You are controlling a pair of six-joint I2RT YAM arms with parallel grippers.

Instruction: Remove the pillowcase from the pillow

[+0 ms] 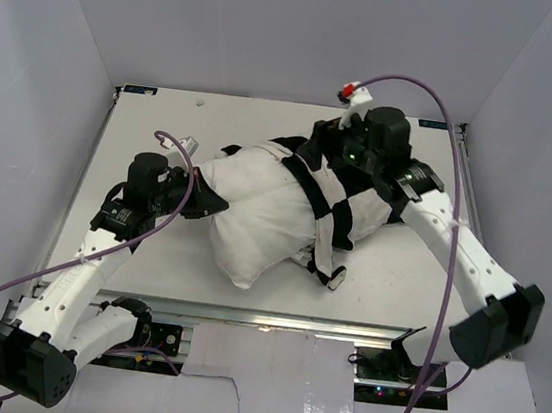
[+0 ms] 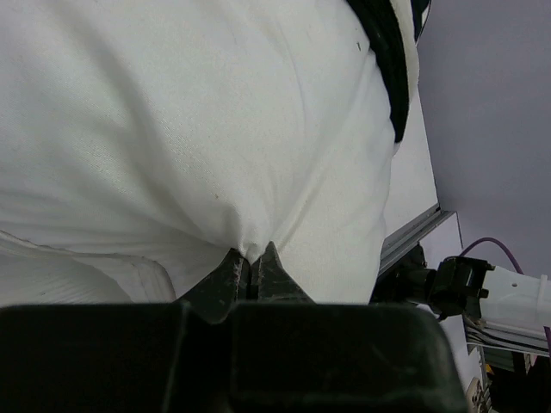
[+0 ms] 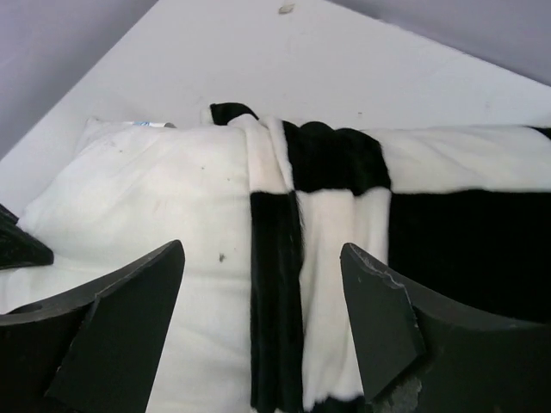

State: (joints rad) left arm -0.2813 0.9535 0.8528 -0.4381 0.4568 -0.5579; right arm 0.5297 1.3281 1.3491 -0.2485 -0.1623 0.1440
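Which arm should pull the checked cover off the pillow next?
Probably right: the right pincer is open over the checked cover, while the left pincer is shut on the pillow, anchoring it.

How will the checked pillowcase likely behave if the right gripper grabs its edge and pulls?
Probably floppy: the pillowcase is bunched in folds on the pillow, so it should stretch and drape rather than move as one piece. Its ribbed, plush-looking surface may drag on the pillow. The pillow likely gives too: it puckers where the shut left gripper pinches it.
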